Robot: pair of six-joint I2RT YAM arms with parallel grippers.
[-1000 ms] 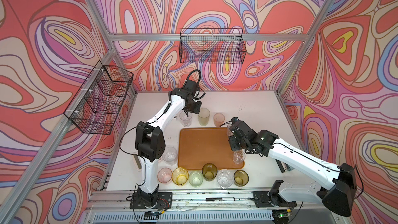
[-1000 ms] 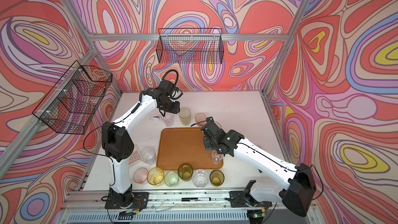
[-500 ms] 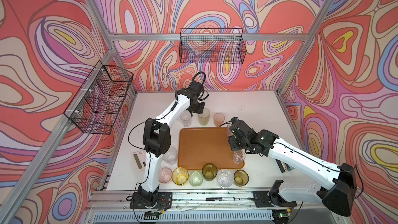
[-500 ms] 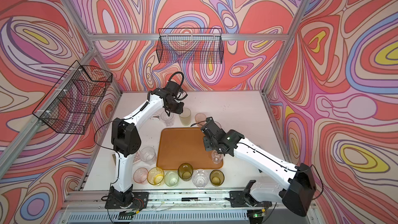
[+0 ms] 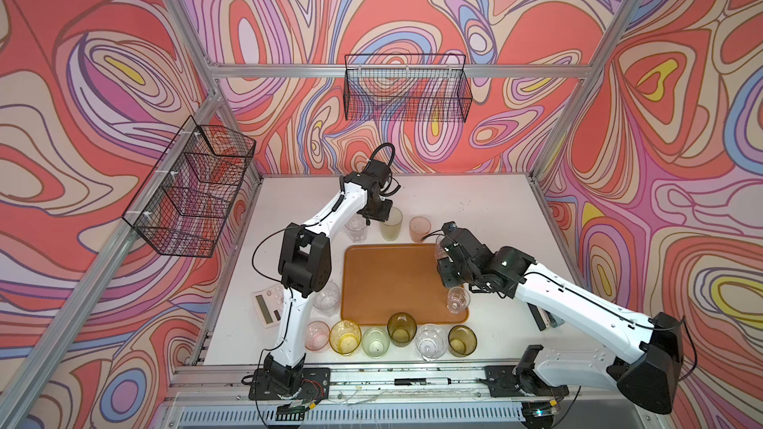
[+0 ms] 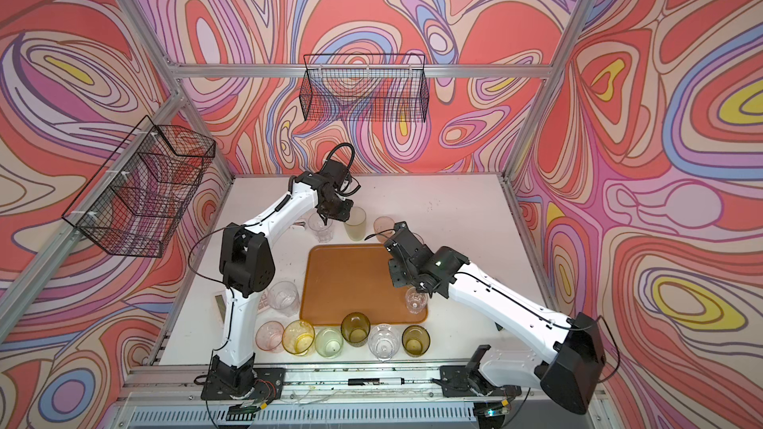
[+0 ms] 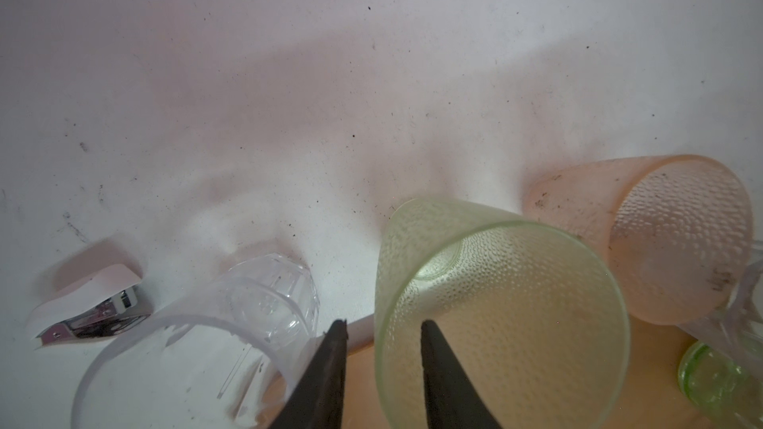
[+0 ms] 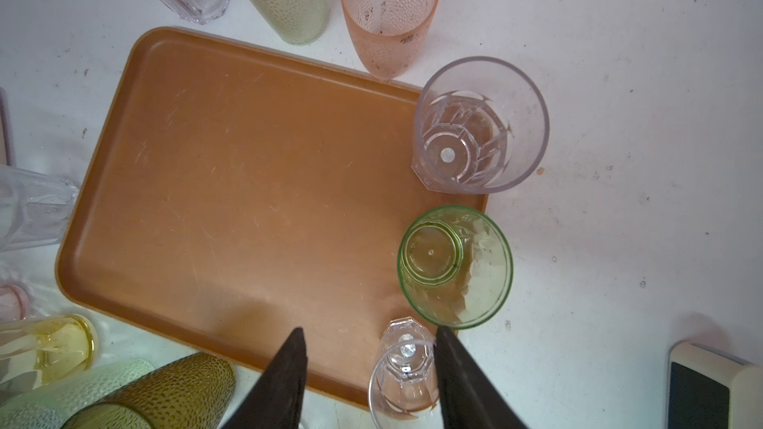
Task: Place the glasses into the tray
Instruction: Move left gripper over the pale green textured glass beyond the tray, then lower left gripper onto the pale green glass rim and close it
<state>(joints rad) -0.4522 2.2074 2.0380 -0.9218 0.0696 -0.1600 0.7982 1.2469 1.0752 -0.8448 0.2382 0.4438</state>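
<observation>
**Enclosure.** Walls papered in swirls of red, pink, lilac and blue. Black back-wall basket and left-wall basket, both of wire.

**Counter**. White, scuffed and speckled.

**Tray**. Orange-brown with a low rim, lying flat mid-counter. Its floor is almost bare.

**Left end effector**. Reaches just past the tray's far edge. Jaws narrow but parted, straddling the rim of the tall frosted green glass, one finger outside the wall and one inside. A gap shows beside the outer finger. The glass stands upright on the counter, off the tray, between a clear faceted glass and a pink dimpled glass.

**Right end effector**. Over the tray's near right corner. Jaws well apart, gripping nothing. A small clear glass stands between them on that corner, just beside one finger and apart from the other.

**Other glasses.**
- Tall clear glass and green glass, both at the tray's right rim. Whether they stand on or off it cannot be told.
- Row of six glasses along the near edge.
- Round clear glass left of the tray.

**Sundries.** Calculator and stapler, both on the counter.
</observation>
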